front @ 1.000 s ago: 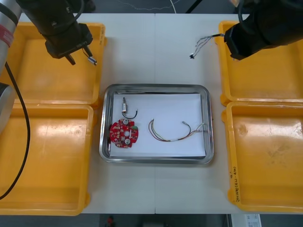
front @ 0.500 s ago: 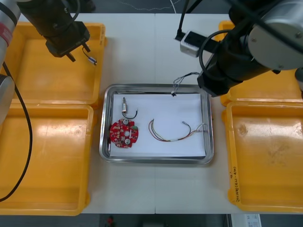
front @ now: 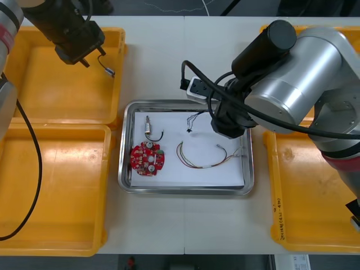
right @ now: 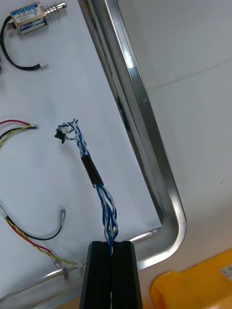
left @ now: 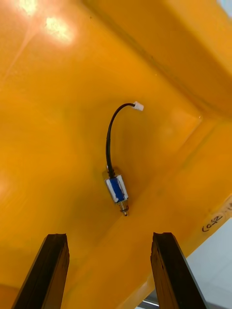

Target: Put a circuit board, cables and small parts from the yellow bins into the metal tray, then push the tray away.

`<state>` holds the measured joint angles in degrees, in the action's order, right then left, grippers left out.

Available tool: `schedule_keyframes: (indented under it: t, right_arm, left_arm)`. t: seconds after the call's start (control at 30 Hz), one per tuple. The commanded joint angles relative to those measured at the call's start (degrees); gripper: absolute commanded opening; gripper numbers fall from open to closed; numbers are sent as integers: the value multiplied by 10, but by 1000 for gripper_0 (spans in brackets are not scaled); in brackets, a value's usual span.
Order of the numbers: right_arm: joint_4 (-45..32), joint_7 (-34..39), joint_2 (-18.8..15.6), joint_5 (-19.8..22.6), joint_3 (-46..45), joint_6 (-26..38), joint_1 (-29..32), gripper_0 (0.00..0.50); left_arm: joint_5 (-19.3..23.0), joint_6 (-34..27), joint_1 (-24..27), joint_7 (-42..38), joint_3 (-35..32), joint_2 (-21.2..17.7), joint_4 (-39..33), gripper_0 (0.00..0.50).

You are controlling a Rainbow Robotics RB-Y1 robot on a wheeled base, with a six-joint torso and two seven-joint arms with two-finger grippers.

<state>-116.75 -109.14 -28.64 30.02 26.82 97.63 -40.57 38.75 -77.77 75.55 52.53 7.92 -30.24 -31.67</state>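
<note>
Nearest the robot, inside the shiny metal tray [front: 185, 190] with its white floor, a round red circuit board [front: 147, 158] lies well to the left of the right gripper [right: 111, 244]. A thin red and yellow cable [front: 202, 160] curls just on the near side of that gripper. The board and one cable therefore look delivered.

The right gripper hangs over the tray's far right part, its black fingers pressed together on the end of a twisted blue and white cable [right: 99, 193]. The cable trails out from the fingertips over the white floor, with its frayed tip inside the rim; whether it touches the floor I cannot tell. I judge this cable one release away from being placed.

Past its tip, near the tray's far left corner, a small silver metal part [right: 30, 18] with a black lead is already in.

Farthest off, the left gripper [left: 110, 236] hovers over the far left yellow plastic bin [left: 48, 120], fingers spread wide and holding nothing. A second small metal part [left: 116, 189], blue-banded with a black lead, lies on the bin floor straight beyond the gap between them. Picking that up, dropping it in, and pushing the tray away are left.
</note>
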Motion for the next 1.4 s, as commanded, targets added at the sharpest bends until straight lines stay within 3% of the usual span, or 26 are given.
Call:
schedule_keyframes:
  t: [0.03, 0.53, 0.73, 0.97, 1.0, 1.07, 1.13, 1.17, 1.2, 1.4]
  right_arm:
    - [14, -17, 19, -24, 30, -34, 15, 0]
    - [95, -64, -12, -40, 64, -132, 57, 0]
    - [119, -126, -20, -49, 69, -156, 68, 0]
    - [123, -136, -20, -63, 76, -162, 68, 21]
    - [123, -137, -20, -66, 76, -164, 68, 50]
    - [123, -139, -20, -69, 76, -169, 68, 189]
    - [123, -144, -20, -71, 76, -176, 68, 368]
    - [123, -144, -20, -71, 76, -177, 68, 412]
    - [124, -144, -20, -73, 76, -182, 68, 489]
    - [122, -151, -21, -78, 76, -195, 67, 500]
  left_arm:
    - [-10, 33, 37, 48, -12, 11, 6, 500]
    - [-17, 112, 36, 57, 23, 24, 42, 500]
    - [-18, 158, 35, 67, 32, 28, 67, 500]
    - [-16, 202, 17, 72, 53, 33, 71, 500]
    - [-14, 208, 14, 74, 57, 33, 71, 500]
    - [-13, 213, 10, 76, 62, 34, 71, 500]
    - [-11, 214, 7, 77, 71, 34, 71, 500]
    - [-11, 214, 6, 77, 73, 35, 71, 500]
    - [-10, 214, 3, 78, 75, 36, 71, 500]
    - [-3, 221, -12, 82, 82, 40, 71, 500]
